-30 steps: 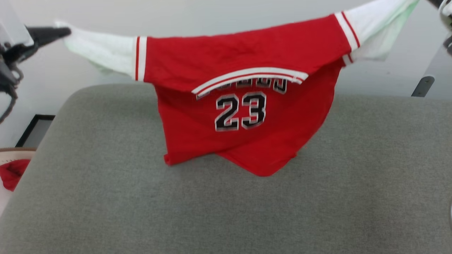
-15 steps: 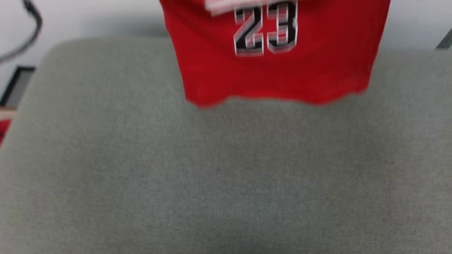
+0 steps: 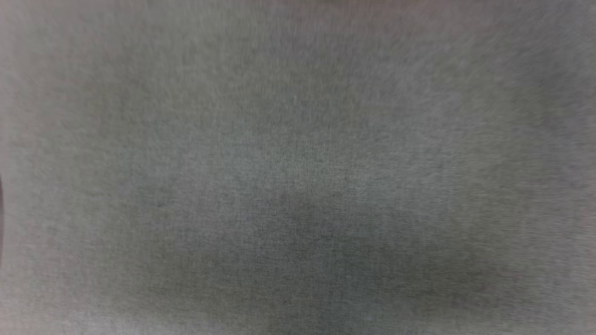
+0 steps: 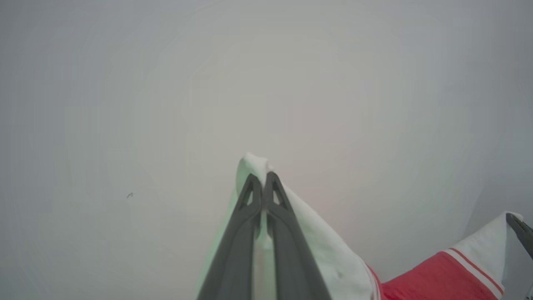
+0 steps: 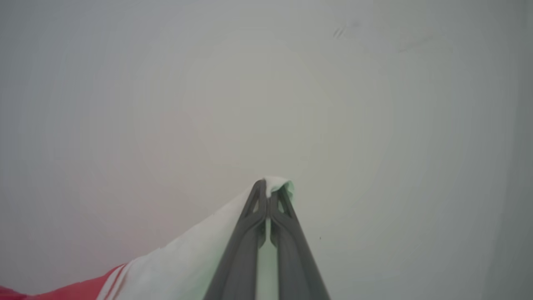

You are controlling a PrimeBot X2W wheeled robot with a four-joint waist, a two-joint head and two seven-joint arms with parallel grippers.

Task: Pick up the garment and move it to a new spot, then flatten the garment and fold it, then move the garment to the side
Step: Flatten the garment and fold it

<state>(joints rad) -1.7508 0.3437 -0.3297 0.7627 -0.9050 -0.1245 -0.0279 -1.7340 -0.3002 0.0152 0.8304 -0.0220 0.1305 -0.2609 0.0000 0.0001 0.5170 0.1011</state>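
Observation:
In the left wrist view my left gripper point(image 4: 263, 177) is shut on the tip of one white sleeve of the garment point(image 4: 329, 254). From it the white sleeve runs down to the striped trim and the red body point(image 4: 433, 279). At that view's right edge the other white sleeve point(image 4: 485, 241) meets the dark tip of my right gripper point(image 4: 519, 231). In the right wrist view my right gripper point(image 5: 266, 185) is shut on a white sleeve tip, and the garment point(image 5: 187, 262) trails down to the lower left, where a red strip shows. Both arms hold it in the air before a pale wall.
The head view looks closely down on blurred grey-green upholstery, a cushion point(image 3: 298, 139). A pale, plain wall point(image 4: 208, 83) stands behind both grippers in the wrist views.
The head camera has tilted down over the second, so the stretched jersey and both grippers slid up and out of its picture, leaving the grey cushion.

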